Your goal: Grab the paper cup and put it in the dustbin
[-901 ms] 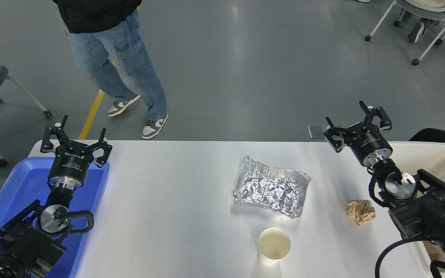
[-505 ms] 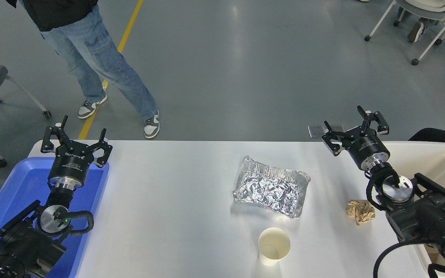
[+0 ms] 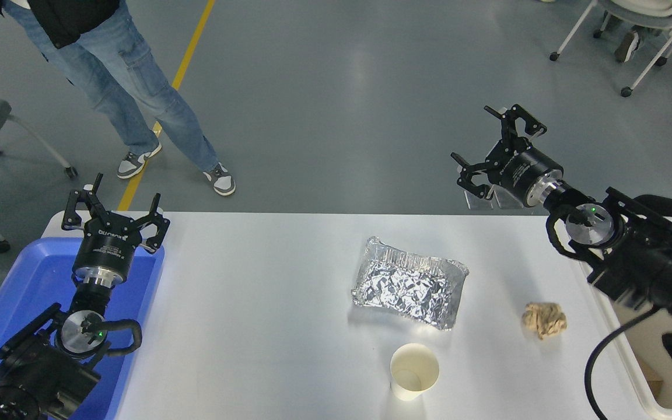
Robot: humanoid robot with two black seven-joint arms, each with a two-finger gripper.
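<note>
The paper cup stands upright on the white table near its front edge, white with a cream inside. The dustbin is the cream-white bin at the right edge, partly hidden by my right arm. My right gripper is open and empty, raised high past the table's far right edge, far from the cup. My left gripper is open and empty, parked at the lower left over the blue tray.
A crumpled foil tray lies mid-table just behind the cup. A crumpled brown paper ball lies right of it. The blue plastic tray is at the left. A person's legs stand at the far left.
My right arm has lifted and swung up and back, away from the table and off the dustbin's near corner. The person has stepped to the left. The cup has not moved.
</note>
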